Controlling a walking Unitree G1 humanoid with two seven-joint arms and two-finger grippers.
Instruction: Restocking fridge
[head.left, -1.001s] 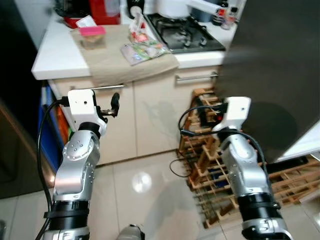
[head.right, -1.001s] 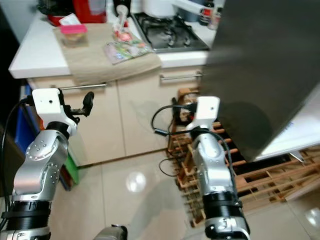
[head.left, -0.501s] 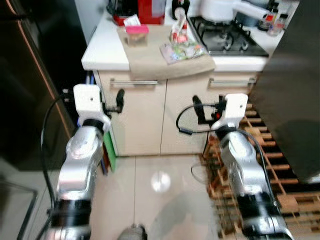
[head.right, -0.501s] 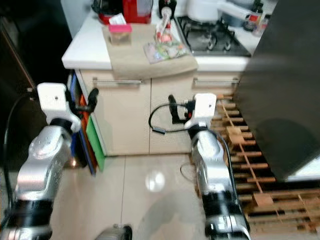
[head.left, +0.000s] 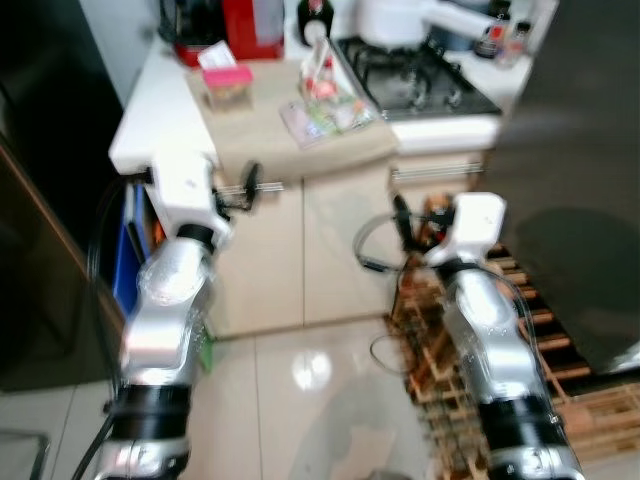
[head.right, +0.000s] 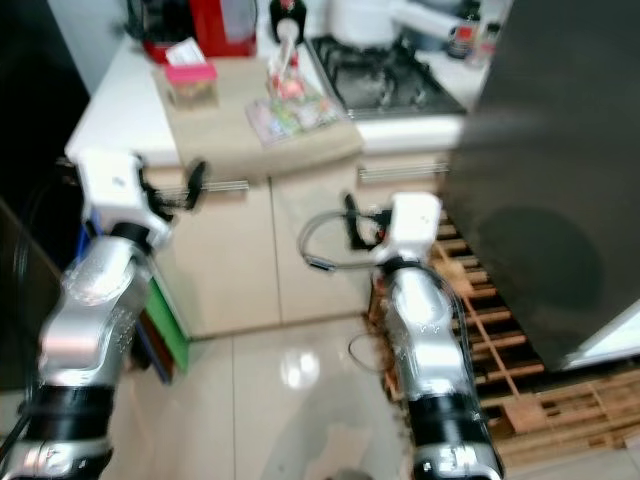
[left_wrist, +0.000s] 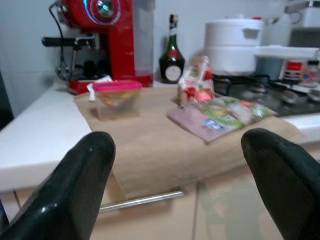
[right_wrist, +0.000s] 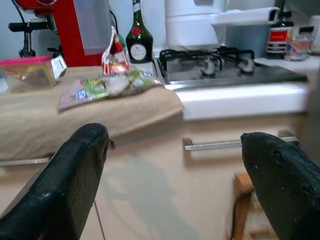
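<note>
On the white counter lies a tan cloth with food on it: a pink-lidded clear container, an upright red-and-white snack bag and a flat green packet. My left gripper is open and empty, raised in front of the cabinet just below the counter's edge. Held up before the cabinet doors further right, my right gripper is also open and holds nothing. A dark fridge door stands at the right, close to my right arm.
A wooden wine rack stands on the floor under the fridge door. A gas hob, a white pot, a green bottle and a red coffee machine sit at the back of the counter. Glossy tiles lie before me.
The whole picture has shifted, so the camera has moved; the counter now sits further right than at first. Both arms stay raised with their grippers open.
</note>
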